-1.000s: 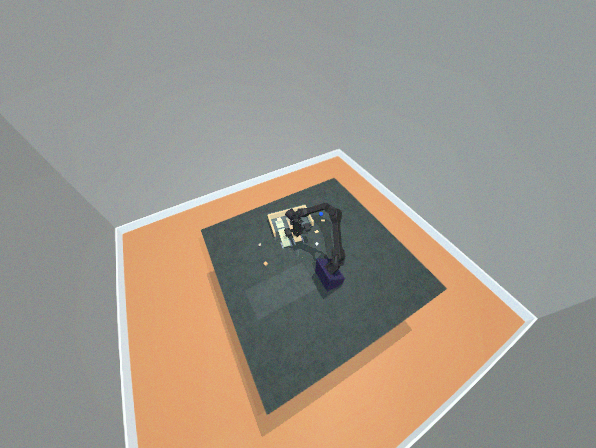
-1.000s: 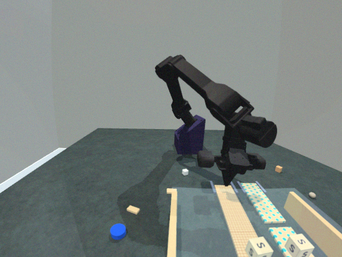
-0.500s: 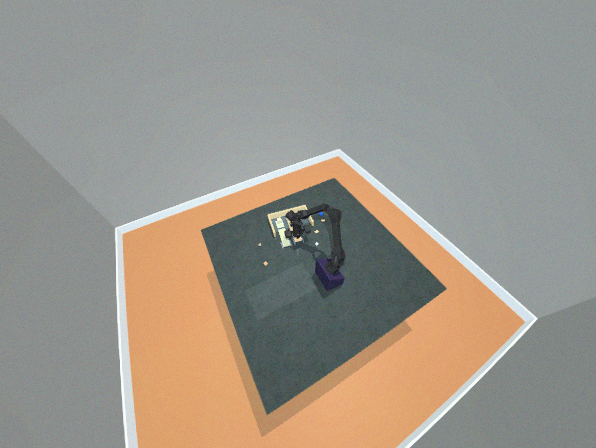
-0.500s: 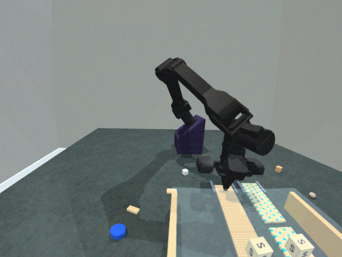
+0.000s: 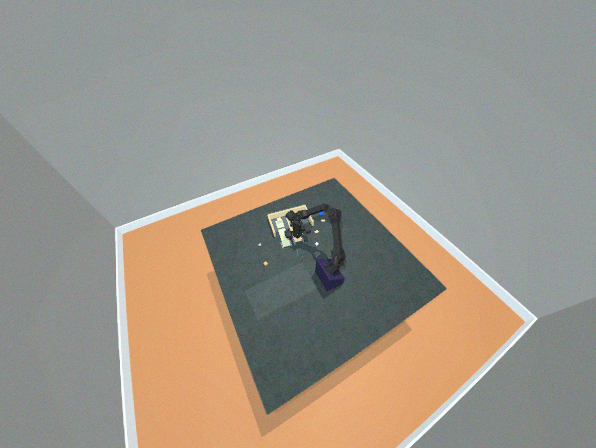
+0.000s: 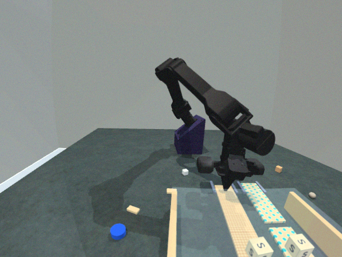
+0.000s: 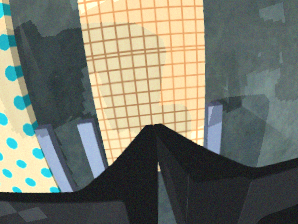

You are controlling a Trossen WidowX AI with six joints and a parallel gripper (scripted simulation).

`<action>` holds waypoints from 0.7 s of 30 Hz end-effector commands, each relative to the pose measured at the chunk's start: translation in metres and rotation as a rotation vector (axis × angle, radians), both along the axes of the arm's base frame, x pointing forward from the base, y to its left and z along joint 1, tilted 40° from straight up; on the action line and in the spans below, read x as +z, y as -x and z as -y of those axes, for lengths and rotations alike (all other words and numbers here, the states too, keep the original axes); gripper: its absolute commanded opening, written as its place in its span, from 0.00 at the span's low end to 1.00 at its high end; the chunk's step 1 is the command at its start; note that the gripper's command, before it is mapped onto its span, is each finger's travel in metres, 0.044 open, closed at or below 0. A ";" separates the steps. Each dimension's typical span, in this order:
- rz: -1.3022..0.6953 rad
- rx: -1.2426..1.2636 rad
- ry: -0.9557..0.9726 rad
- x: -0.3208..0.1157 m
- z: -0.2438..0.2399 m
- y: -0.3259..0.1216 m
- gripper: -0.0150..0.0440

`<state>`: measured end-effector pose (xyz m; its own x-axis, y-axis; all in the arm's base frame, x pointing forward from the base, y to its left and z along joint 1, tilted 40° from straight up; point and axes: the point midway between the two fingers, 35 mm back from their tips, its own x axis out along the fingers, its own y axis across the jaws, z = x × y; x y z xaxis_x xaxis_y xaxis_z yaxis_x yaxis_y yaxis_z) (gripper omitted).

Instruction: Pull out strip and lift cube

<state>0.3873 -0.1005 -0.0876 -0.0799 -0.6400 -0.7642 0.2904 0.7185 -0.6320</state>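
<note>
A checked cream-and-orange strip [image 6: 232, 210] [image 7: 185, 75] shows no gap in its visible length. A white cube marked S [image 6: 259, 247] stands at its far end from the arm. The dotted strip beside it has a gap between its near piece [image 6: 262, 202] [image 7: 10, 172] and its far piece [image 6: 279, 236]. Another lettered cube [image 6: 300, 245] stands on that far piece. My gripper [image 6: 226, 188] [image 7: 153, 132] is shut and empty, pointing down at the checked strip's end nearest the arm base. Its tips are on or just above the strip; contact is not clear.
Lilac guides [image 6: 212, 186] [image 7: 215, 127] flank the strip ends. Cream walls [image 6: 173, 224] [image 6: 314, 219] border the tray area. A blue disc [image 6: 118, 232] [image 5: 321, 214], tan block [image 6: 133, 209], white cube [image 6: 185, 172], orange cube [image 6: 278, 168] and pebble [image 6: 312, 195] lie around it.
</note>
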 end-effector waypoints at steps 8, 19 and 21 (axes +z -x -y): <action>0.000 0.003 0.002 -0.001 0.001 -0.001 0.25; 0.000 0.003 0.002 -0.002 0.002 -0.001 0.25; 0.000 0.003 0.002 -0.002 0.002 -0.002 0.25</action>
<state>0.3881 -0.1006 -0.0888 -0.0786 -0.6403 -0.7641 0.2877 0.7193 -0.6323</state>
